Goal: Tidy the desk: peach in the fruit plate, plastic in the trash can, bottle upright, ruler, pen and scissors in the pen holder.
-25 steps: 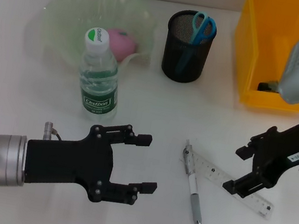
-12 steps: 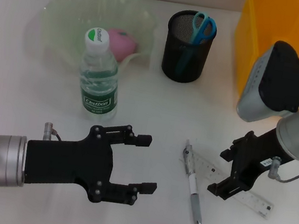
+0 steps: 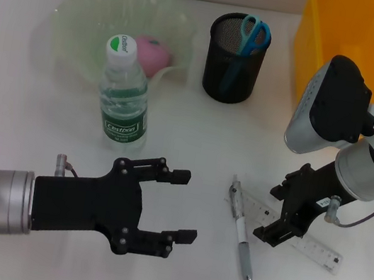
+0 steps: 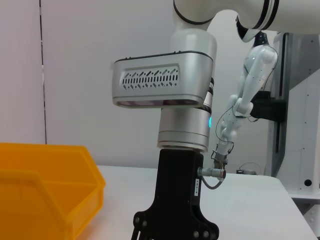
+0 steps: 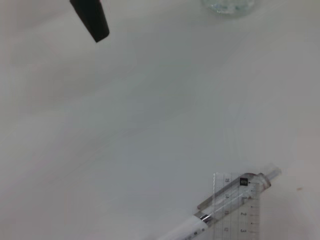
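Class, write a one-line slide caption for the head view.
Right gripper above the ruler beside the pen; left gripper open.

Overhead head view; two low wrist views

– How's the light?
– Bright, even, overhead; soft shadows sit under the black left gripper [image 3: 180,205] on the plain white desk [image 3: 195,134]
– Any blur?
– Right wrist view looks soft, washed pale

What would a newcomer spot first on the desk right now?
Probably the right gripper hanging low over the ruler and pen lying at the near right. Next, the left gripper, fingers spread, idle in front of the upright bottle. Behind sits the bright yellow trash can.
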### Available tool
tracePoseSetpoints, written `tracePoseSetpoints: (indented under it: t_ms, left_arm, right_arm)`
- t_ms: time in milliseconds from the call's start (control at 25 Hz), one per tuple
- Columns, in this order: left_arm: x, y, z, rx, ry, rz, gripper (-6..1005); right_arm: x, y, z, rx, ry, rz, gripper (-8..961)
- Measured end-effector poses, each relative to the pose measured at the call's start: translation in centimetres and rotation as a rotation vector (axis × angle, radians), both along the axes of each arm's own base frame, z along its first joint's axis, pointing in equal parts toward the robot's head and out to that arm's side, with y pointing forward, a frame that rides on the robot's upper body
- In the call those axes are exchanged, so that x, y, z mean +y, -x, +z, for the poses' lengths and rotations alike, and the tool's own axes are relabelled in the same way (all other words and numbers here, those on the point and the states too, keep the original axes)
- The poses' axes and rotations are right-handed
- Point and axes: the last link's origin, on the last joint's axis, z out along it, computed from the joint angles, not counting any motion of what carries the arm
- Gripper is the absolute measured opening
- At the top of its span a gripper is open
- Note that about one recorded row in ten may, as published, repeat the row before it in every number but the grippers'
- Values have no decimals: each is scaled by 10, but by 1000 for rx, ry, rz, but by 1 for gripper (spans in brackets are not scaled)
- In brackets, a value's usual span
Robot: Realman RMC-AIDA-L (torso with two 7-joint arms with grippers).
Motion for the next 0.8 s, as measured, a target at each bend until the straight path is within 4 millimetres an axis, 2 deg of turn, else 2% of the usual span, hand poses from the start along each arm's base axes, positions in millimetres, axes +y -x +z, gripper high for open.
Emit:
tracePoseSetpoints:
  t_ms: [520,800]
  left_arm:
    - [-1,0,0,0,1,1,797]
    - [-1,1,0,0,1,2,797]
  right_arm:
    - [3,-2,-4,-6,5,-32,667]
    - [4,-4,-7,-10,17,-45,406]
